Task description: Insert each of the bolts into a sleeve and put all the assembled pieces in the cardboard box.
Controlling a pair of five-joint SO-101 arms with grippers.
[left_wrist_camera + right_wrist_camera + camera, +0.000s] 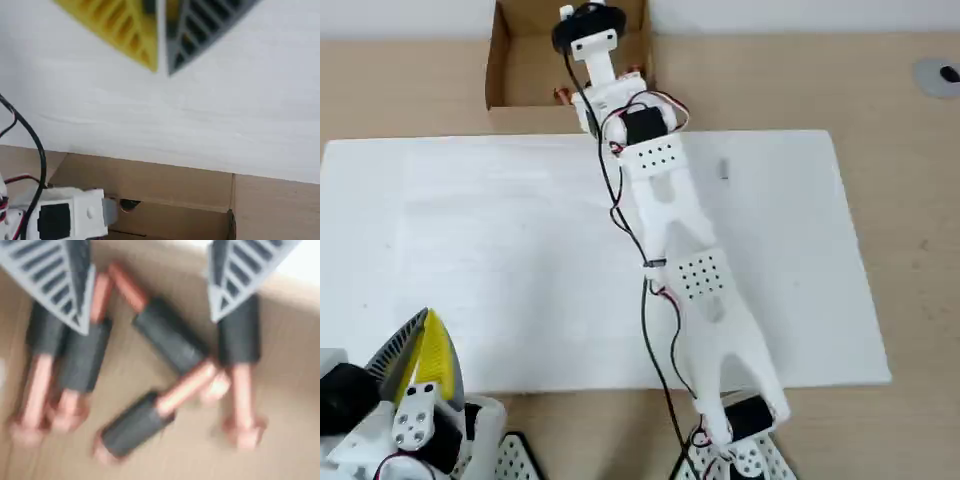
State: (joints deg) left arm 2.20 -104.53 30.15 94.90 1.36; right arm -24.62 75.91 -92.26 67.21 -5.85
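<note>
**Right jaws gaping over the boxed pieces**

The right gripper [150, 320] is hanging inside the cardboard box [500, 60], its jaws standing wide and gripping nothing. Directly beneath them, five assembled pieces [170, 342] are lying flat on the box floor, each a copper bolt [187, 385] sitting in a dark sleeve [132, 427]. Three are pointing roughly one way and two are slanting across the middle. The left gripper [420, 350] is resting at the edge of the white mat [520, 250] farthest from the box, jaws closed tip to tip and empty. The right arm [690, 260] is plainly the nearer one. With nothing in its jaws, the coming move is probably a straight lift clear of the box walls.
</note>
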